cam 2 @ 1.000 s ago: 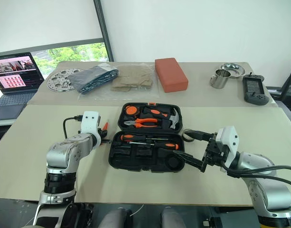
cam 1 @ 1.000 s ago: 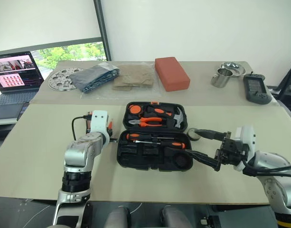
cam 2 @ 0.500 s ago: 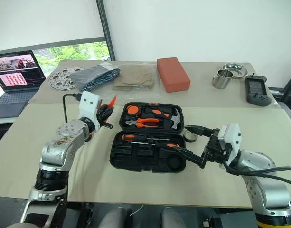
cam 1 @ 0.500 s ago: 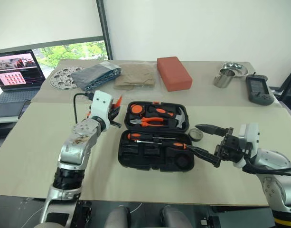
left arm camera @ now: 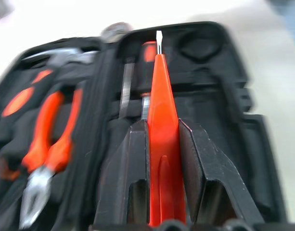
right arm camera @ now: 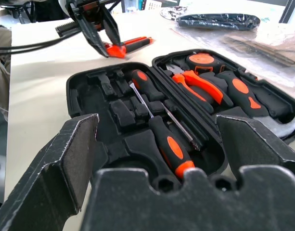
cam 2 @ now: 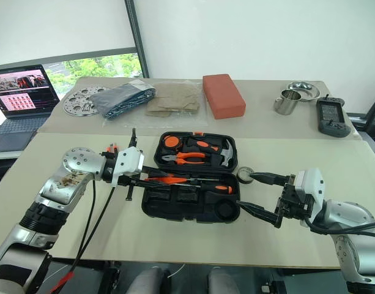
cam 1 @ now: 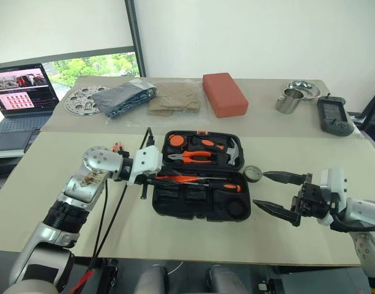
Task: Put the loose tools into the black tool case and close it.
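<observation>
The black tool case [cam 1: 159, 207] lies open in the middle of the table. My left gripper [cam 1: 156, 178] is shut on the slim all-orange screwdriver [left arm camera: 162, 144]. It holds it nearly level over the case's front half, tip toward the right. Two orange-and-black screwdrivers [right arm camera: 169, 144] lie in that half's slots. The small dark tape roll [cam 1: 252, 174] sits on the table by the case's right end. My right gripper [cam 1: 259, 190] hangs open just right of the case, its far finger beside the roll. An orange-and-black tool [right arm camera: 130, 44] shows past the case's far end.
Orange-handled pliers [cam 1: 190, 157] and a hammer [cam 1: 233, 153] sit in the lid half. At the back are a red-orange block [cam 1: 225, 94], a metal cup [cam 1: 288, 100], a black handheld device [cam 1: 333, 115], bagged cloth [cam 1: 123, 98] and a laptop [cam 1: 19, 98].
My left gripper lifted the orange screwdriver from the table left of the case, rolled its wrist and swung right over the case. My right gripper drew back to the right, off the case's corner.
</observation>
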